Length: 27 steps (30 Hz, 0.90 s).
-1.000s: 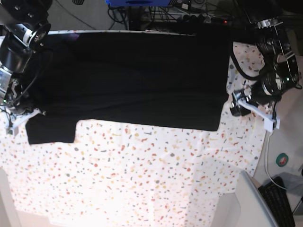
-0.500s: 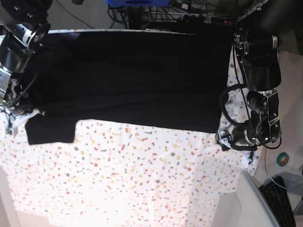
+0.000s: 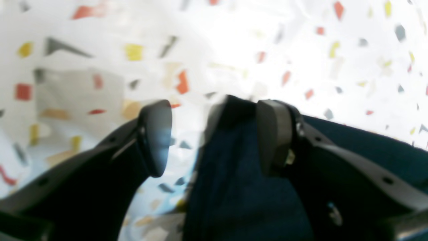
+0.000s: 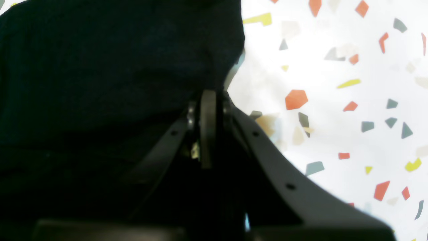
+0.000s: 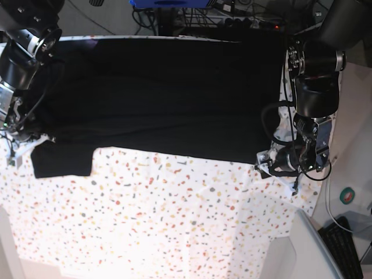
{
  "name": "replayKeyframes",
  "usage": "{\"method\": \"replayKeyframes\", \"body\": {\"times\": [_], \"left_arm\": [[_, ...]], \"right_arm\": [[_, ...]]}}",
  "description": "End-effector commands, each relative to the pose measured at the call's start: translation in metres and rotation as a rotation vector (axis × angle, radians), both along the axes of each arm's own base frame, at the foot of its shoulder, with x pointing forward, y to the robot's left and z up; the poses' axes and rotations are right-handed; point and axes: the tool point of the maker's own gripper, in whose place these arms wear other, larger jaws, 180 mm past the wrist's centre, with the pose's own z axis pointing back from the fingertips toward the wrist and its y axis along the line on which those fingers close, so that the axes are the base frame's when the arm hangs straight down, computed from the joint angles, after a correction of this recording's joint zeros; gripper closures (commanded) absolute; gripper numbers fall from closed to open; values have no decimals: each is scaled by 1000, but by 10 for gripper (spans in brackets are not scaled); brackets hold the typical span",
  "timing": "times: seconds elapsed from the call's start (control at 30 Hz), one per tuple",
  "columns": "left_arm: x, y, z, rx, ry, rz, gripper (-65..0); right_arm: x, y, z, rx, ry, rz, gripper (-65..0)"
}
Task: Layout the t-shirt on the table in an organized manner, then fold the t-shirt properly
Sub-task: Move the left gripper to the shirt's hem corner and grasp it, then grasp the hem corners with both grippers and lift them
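the t-shirt [image 5: 163,93] looks soft and limp; the left gripper [image 3: 214,137] straddles its hem corner, jaws apart, while the right gripper [image 4: 207,130] pinches the sleeve.

Matt black cloth t-shirt [image 5: 163,93] (speckled white table [image 5: 174,221] cover)

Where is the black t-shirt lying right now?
In the base view the t-shirt lies spread across the far part of the table, between the two arms.
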Motion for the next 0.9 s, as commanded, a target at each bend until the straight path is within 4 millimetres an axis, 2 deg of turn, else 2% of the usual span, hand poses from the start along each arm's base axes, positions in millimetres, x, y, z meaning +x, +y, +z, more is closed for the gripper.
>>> {"method": "replayKeyframes", "body": {"times": [0.0, 0.07, 0.13, 0.3, 0.37, 0.43, 0.53, 0.57, 0.67, 0.87], "left_arm": [[13, 5, 10, 5, -34, 7, -383], [12, -5, 2, -18, -15, 10, -383], [7, -6, -6, -25, 13, 14, -383], [6, -7, -8, -31, 21, 18, -370], [4, -7, -9, -32, 25, 18, -344], [4, -12, -11, -39, 27, 15, -247], [-4, -17, -16, -43, 35, 8, -28], [-3, -17, -15, -41, 29, 6, 0], [5, -14, -5, -36, -5, 12, 0], [31, -12, 29, -13, -103, -3, 0]], "right_arm": [[15, -13, 17, -26, -50, -9, 0], [15, -13, 17, -26, -50, -9, 0], [15, -13, 17, -26, -52, -9, 0], [15, -12, 17, -25, -52, -8, 0], [15, -12, 17, -26, -55, -8, 0], [15, -12, 17, -26, -55, -8, 0], [19, -8, 18, -33, -55, 13, 0], [21, -4, 18, -40, -51, 38, 0], [31, 8, 21, -64, -61, 102, 0], [52, 20, 36, -104, -176, 167, 0]]}}
